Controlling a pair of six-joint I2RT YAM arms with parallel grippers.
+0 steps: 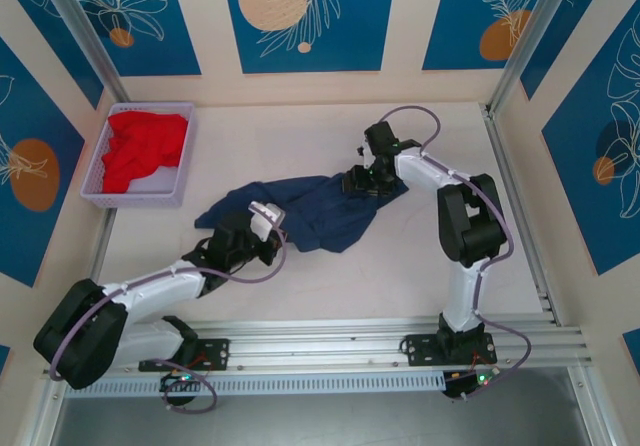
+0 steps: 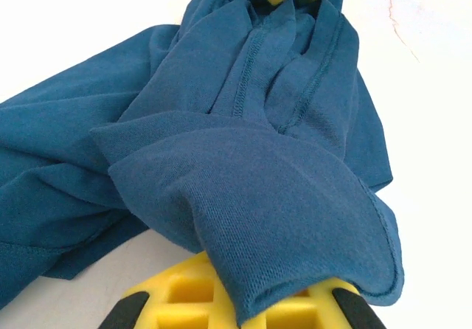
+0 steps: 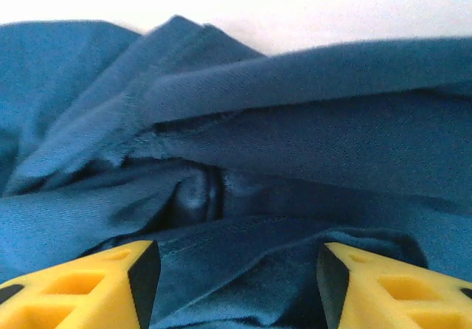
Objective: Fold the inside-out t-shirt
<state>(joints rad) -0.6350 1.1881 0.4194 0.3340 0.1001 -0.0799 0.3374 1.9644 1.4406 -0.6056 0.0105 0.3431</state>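
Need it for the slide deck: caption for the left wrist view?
Left gripper shut on a fold of the crumpled navy t-shirt, seams exposed, on the white table.

Bright, even light falls from above on the worktop (image 1: 400, 266), leaving only faint, soft shadows under the arms and beside the dark t-shirt (image 1: 320, 216). The overhead view is sharp. In both wrist views the bare worktop burns out to white glare. The left wrist view shows crisp knit texture, while the right wrist view is soft, with the right gripper (image 3: 232, 281) and nearest folds blurred.
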